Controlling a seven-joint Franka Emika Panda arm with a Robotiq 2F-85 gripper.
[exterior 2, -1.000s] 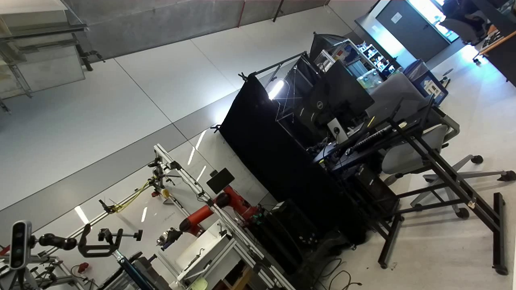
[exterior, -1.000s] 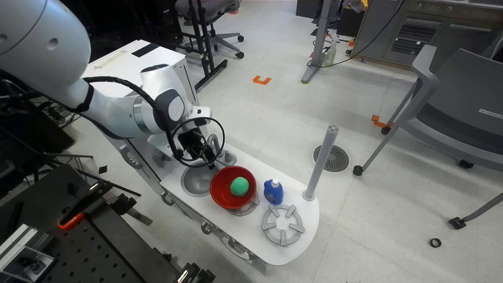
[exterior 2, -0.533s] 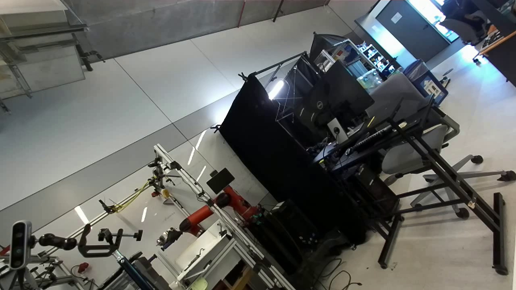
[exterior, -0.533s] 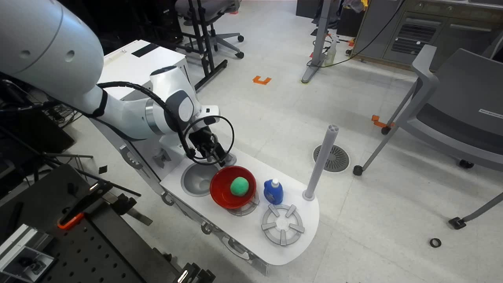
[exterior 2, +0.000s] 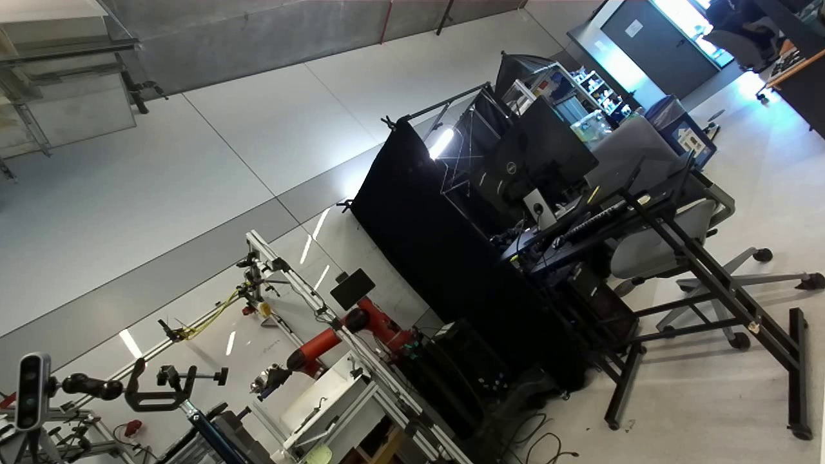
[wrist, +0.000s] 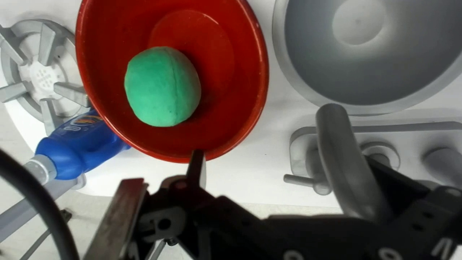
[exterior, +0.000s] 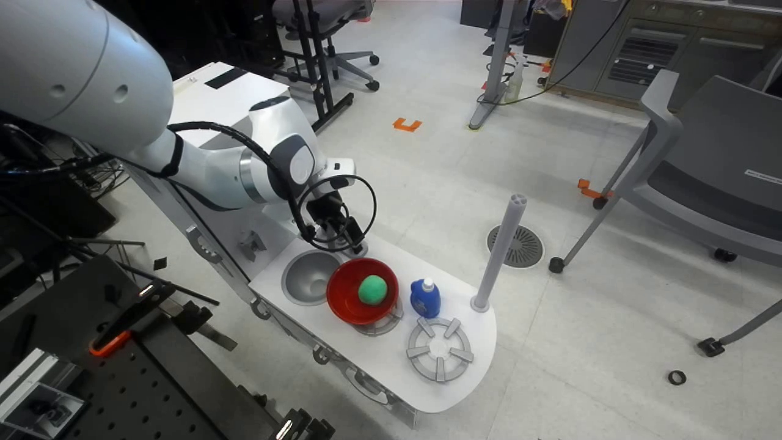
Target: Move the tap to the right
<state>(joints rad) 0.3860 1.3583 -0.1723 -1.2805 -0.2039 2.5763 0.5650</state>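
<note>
The tap is silvery grey with a curved spout. In the wrist view its spout [wrist: 343,162] stands at the right, rising toward the camera, with its end near the sink's edge. Its base plate and a small side handle lie below it. In an exterior view the tap's base [exterior: 365,249] shows only in part, with the gripper and cable covering most of the rest. My gripper [wrist: 283,157] is open; its fingers also show in an exterior view [exterior: 355,244]. The spout is close beside the right-hand finger and covers part of it; I cannot tell whether they touch.
A red bowl [wrist: 245,108] with a green ball [wrist: 162,86] sits beside the tap, its rim near the left-hand finger. A grey sink [wrist: 288,72], blue bottle [wrist: 83,144] and burner [wrist: 21,101] are nearby. A tall grey post [exterior: 501,250] stands at the counter's end.
In an exterior view my arm and gripper have moved to the right across the tap. The spout, visible beside the gripper one second ago, is now mostly covered. The bowl, ball and bottle have not moved.
</note>
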